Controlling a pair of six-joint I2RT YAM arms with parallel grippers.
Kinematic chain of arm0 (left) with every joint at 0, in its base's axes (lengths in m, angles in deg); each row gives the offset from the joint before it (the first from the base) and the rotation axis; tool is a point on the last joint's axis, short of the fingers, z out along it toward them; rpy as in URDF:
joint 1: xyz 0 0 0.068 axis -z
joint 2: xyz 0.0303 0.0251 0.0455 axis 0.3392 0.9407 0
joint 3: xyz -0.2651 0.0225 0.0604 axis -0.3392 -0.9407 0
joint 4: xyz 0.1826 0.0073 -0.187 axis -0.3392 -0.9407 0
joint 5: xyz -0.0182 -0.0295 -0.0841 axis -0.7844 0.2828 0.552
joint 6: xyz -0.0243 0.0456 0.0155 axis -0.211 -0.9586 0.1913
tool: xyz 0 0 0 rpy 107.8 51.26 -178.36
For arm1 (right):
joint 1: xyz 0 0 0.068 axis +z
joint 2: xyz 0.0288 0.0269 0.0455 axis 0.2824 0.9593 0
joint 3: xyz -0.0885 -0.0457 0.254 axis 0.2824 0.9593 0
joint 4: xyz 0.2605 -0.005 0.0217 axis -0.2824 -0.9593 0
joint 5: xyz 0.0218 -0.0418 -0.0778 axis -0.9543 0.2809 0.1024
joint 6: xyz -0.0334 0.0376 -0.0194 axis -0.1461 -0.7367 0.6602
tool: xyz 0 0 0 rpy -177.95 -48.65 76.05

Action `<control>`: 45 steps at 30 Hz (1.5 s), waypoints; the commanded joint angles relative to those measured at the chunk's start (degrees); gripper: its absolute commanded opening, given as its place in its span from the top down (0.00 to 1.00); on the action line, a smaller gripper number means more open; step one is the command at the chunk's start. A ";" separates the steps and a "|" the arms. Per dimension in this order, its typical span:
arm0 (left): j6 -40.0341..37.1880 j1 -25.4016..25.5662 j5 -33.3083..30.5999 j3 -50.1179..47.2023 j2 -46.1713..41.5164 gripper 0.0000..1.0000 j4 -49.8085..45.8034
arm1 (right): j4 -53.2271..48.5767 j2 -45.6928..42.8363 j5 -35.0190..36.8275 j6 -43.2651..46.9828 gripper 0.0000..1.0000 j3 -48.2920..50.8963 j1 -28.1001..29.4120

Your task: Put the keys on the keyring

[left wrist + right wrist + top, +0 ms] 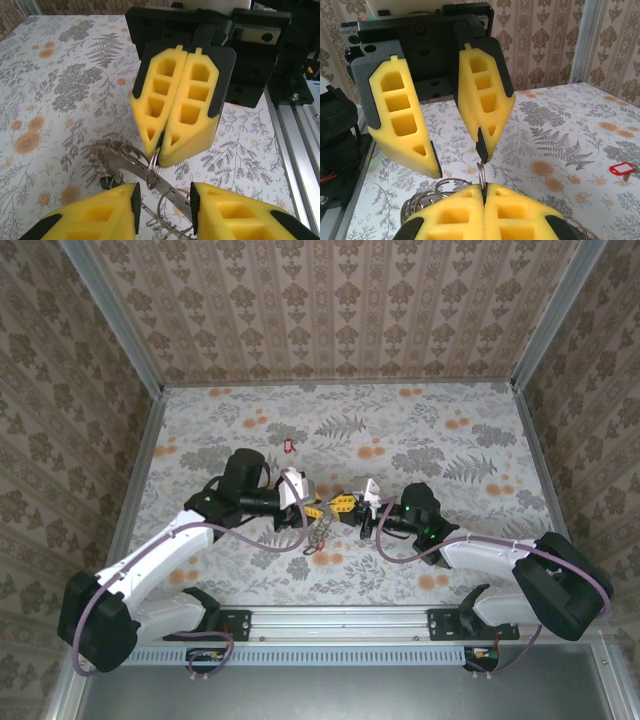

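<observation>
Lower centre of the right wrist view: the right gripper (483, 192), jaws pressed together, pinches one thin loop of the keyring (127, 161), a cluster of metal rings with a flat strip. The rest hangs or rests just above the table (450, 420), at the centre of the top view.

Directly opposite, the left gripper (457, 162) stands with its jaws apart, straddling the keyring. One fingertip is close against the pinched loop; contact cannot be judged.

The keyring is probably light, stiff and slippery, and liable to swing, so it is best gripped across a loop's edge, as it is here.

Farther off, at the right edge of the right wrist view, one red-headed key (622, 169) lies flat and well apart. It is tiny and likely hard to pinch, and its head offers the broadest hold.

The floral table between is bare. The only crowding is the two grippers meeting tip to tip.
</observation>
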 commanded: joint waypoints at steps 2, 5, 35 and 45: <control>-0.08 0.00 3.81 2.41 1.08 0.72 1.20 | 5.67 0.18 -2.30 -0.37 1.00 -1.98 0.12; -0.70 0.17 3.92 2.56 1.88 0.73 0.47 | 6.16 -0.06 -2.05 -0.63 1.00 -1.90 0.10; -9.22 3.76 -7.02 6.87 0.69 1.00 -10.36 | -30.86 -7.25 1.66 23.03 0.70 -10.12 1.70; -9.66 4.24 -6.57 8.06 1.95 1.00 -11.76 | -35.53 -6.18 2.18 24.90 0.75 -12.55 3.00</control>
